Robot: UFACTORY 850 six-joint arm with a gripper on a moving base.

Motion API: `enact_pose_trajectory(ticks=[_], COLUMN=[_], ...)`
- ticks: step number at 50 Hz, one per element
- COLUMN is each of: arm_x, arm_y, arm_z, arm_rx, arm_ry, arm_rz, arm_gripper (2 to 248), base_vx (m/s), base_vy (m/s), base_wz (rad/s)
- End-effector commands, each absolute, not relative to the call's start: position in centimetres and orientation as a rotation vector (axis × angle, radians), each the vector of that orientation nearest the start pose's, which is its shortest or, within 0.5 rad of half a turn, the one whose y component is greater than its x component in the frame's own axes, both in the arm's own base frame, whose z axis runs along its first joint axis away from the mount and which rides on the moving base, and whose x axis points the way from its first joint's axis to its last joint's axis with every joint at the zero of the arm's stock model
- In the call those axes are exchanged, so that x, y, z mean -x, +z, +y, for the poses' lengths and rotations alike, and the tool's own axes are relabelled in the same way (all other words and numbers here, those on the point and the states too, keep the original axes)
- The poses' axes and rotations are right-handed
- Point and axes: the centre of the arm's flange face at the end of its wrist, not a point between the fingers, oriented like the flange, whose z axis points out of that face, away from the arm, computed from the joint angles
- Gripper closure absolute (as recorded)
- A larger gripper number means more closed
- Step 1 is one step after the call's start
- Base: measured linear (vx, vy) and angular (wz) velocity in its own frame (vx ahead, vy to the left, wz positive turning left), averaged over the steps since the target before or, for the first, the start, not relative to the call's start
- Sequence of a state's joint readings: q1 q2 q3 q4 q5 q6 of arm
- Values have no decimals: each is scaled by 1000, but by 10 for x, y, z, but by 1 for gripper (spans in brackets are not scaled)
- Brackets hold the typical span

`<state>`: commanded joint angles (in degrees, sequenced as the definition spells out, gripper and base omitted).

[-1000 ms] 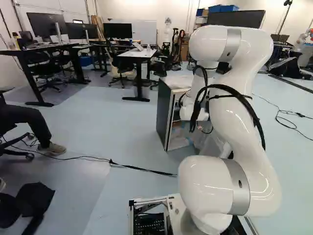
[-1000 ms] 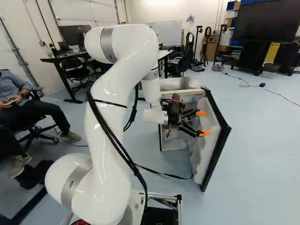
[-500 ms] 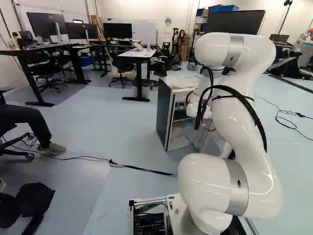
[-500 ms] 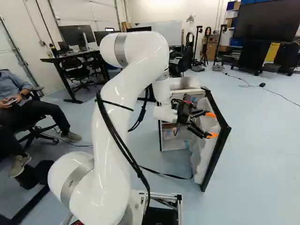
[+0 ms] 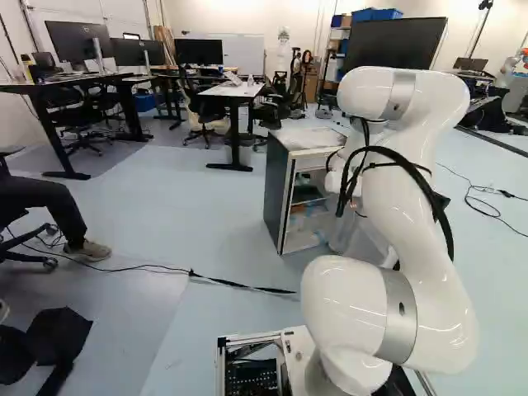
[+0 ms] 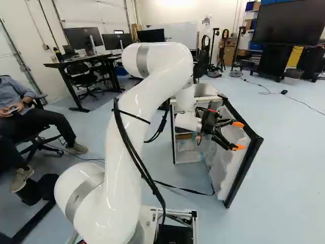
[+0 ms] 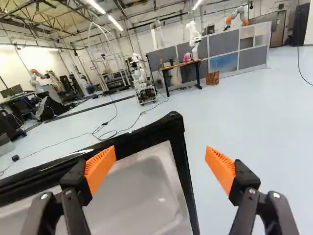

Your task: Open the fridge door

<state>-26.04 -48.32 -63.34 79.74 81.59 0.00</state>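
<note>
Pale blue floor point(image 6: 292, 173) holds a small grey fridge point(image 5: 277, 194). Its black-edged white door point(image 6: 229, 165) looks wide open, so little seems left. Black, orange-padded tool point(image 7: 160, 166): fingers spread apart.

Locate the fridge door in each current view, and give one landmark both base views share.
Right base view: the door stands open, right of centre.
Left base view: mostly hidden behind the arm.
Wrist view: its corner shows between the jaws.
Landmark: large black screen.
</note>
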Motion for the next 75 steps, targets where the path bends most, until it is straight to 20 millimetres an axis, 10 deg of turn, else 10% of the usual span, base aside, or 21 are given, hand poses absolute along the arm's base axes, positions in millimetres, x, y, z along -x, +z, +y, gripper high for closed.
enact_pose_trajectory(ticks=[34,75], arm_x=[-485,-448], arm_y=[239,249], arm_z=[-392,-317], arm_rx=[-789,-1063], arm_ry=[1185,1235], arm_rz=[-1612,-1461], arm_gripper=[3,3], base_vx=[0,0], base_vy=[0,0], base_wz=[0,0])
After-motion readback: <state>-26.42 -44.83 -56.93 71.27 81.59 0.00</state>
